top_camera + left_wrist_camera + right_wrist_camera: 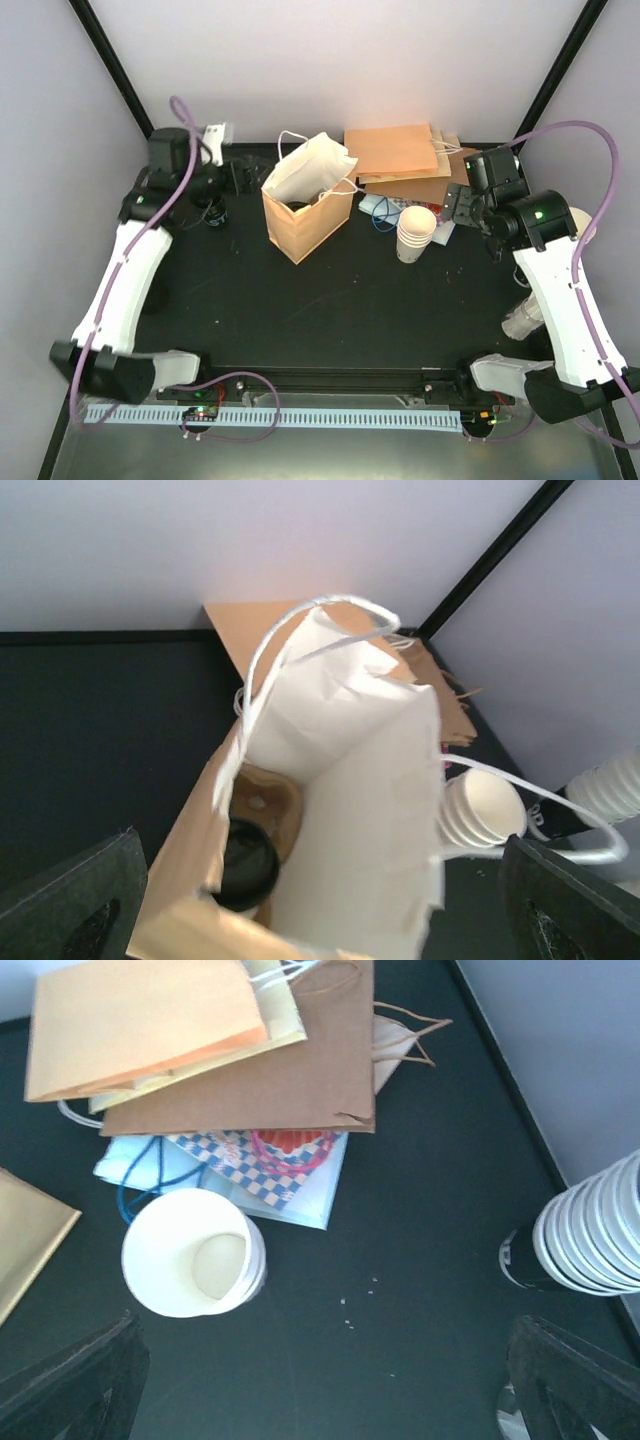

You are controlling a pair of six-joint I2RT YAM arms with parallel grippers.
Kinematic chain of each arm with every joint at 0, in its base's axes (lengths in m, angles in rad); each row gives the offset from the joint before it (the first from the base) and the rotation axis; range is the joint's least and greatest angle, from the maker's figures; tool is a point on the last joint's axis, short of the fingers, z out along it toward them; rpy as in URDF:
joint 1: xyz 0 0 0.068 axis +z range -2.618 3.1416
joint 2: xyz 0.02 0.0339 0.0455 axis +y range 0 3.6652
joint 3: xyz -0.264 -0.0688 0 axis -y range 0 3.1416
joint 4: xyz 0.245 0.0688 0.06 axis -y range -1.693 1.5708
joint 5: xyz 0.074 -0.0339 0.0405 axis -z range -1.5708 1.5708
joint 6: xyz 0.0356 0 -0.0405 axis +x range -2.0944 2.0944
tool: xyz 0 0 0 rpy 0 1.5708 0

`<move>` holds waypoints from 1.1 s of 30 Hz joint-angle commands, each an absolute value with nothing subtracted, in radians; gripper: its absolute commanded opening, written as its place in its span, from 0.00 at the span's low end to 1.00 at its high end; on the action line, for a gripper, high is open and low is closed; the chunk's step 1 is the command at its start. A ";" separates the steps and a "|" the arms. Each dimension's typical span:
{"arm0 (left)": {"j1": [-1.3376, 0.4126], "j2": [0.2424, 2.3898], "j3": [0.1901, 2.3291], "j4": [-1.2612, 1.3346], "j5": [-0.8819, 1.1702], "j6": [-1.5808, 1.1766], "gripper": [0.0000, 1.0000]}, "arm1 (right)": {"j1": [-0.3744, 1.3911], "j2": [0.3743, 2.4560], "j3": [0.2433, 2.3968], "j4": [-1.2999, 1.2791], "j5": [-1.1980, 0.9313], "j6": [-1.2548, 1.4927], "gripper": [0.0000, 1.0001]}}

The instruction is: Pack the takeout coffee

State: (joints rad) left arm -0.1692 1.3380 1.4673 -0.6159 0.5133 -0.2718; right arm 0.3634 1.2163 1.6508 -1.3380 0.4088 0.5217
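an open bag point(305, 228) stands upright mid-table, its white lining and looped handles point(300, 630) leaning over part of the mouth. behind it to the right lies a pile of flat bags point(400, 155), and just in front of that pile stands a stack of lidless cups point(415, 235). a second stack point(590, 1225) shows at the right edge of the right wrist view, well apart from the first. the left gripper point(318, 880) hangs to the left of the bag with its fingers spread wide and nothing between them. the right gripper point(325, 1360) hovers over bare table near the cups, equally wide and empty. the coffee point(248, 868) sits deep inside the bag, in a brown carrier point(275, 805), against the near wall. only its black lid shows, facing straight up, so its long axis runs vertical.
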 commanded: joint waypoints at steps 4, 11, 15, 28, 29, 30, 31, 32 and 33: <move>-0.174 0.961 1.174 -0.619 0.511 -0.409 0.99 | 0.220 1.320 1.794 -1.494 0.571 0.587 0.93; -0.182 0.738 0.952 -0.641 0.637 -0.402 0.99 | -0.101 1.341 1.803 -1.425 0.463 0.623 0.80; -0.185 0.694 0.896 -0.641 0.705 -0.376 0.99 | -0.260 1.401 1.832 -1.423 0.365 0.604 0.71; -0.190 0.635 0.872 -0.654 0.736 -0.314 0.99 | -0.457 1.524 1.827 -1.354 0.075 0.542 0.54; -0.191 0.639 0.873 -0.658 0.734 -0.306 0.99 | -0.457 1.540 1.834 -1.352 0.067 0.542 0.54; -0.190 0.642 0.874 -0.664 0.730 -0.302 0.99 | -0.456 1.558 1.842 -1.351 0.063 0.545 0.54; -0.191 0.645 0.876 -0.668 0.726 -0.303 0.99 | -0.457 1.574 1.850 -1.352 0.060 0.547 0.54; -0.191 0.646 0.880 -0.673 0.725 -0.305 0.99 | -0.457 1.592 1.857 -1.351 0.054 0.546 0.52; -0.190 0.647 0.885 -0.677 0.725 -0.312 0.99 | -0.457 1.607 1.865 -1.350 0.049 0.545 0.52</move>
